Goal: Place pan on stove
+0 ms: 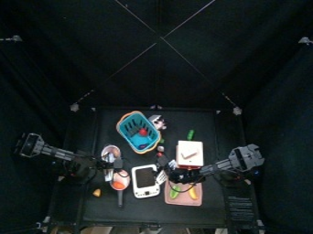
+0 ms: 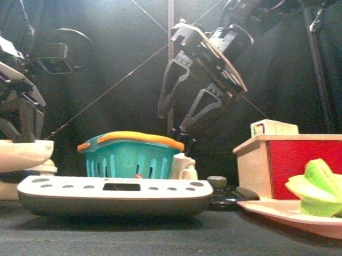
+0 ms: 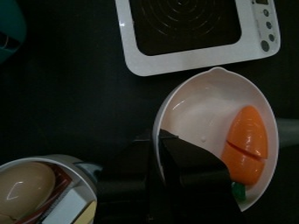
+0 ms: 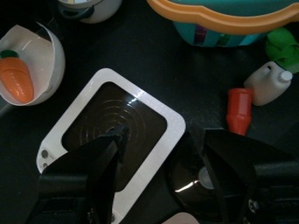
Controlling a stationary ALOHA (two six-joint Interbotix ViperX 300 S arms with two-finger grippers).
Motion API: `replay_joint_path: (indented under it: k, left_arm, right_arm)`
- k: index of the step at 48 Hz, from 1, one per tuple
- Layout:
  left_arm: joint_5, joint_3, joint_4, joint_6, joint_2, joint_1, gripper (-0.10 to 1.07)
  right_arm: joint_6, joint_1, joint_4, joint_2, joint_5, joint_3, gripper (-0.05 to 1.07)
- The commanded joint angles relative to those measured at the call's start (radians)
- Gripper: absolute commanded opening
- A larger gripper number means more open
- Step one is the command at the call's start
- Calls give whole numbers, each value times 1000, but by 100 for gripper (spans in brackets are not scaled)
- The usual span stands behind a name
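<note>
The pan (image 1: 119, 181) is a small dish with a white rim and an orange carrot piece in it, just left of the white stove (image 1: 146, 180). It also shows in the left wrist view (image 3: 205, 105) and the right wrist view (image 4: 33, 52). My left gripper (image 1: 105, 168) grips the pan's far edge. My right gripper (image 4: 163, 140) is open and empty above the stove (image 4: 117, 118), and it hangs behind the stove (image 2: 114, 192) in the front view (image 2: 198, 105).
A blue basket (image 1: 138, 131) stands behind the stove. A white bowl (image 1: 110, 154) is at the left. A white box (image 1: 188, 149) and a pink board (image 1: 184, 193) with green food are at the right. A red bottle (image 4: 239, 109) and a white bottle (image 4: 271, 80) lie near the basket.
</note>
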Motion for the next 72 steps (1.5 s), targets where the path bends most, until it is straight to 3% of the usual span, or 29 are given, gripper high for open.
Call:
replay_joint_path:
  k: [1, 17, 26, 38, 51, 72]
  left_arm:
    - [-25, -20, -8, -3, -3, 0, 48]
    - [-92, -110, -181, -8, 8, 0, 48]
    - [-153, -161, -192, -8, 80, 18, 48]
    - [-201, -253, -192, -8, 250, 87, 48]
    - [-218, -318, -190, -6, 377, 107, 48]
    - [-207, -367, -190, -8, 463, 147, 48]
  right_arm:
    - [-2, -3, 5, -41, 3, -9, 92]
    - [8, 8, 9, -87, 23, 25, 92]
    - [6, 8, 25, -92, 32, 37, 92]
    - [-2, 12, 29, -104, 49, 40, 92]
    - [-2, 32, 58, -130, 81, 77, 92]
    - [5, 46, 91, -130, 81, 107, 92]
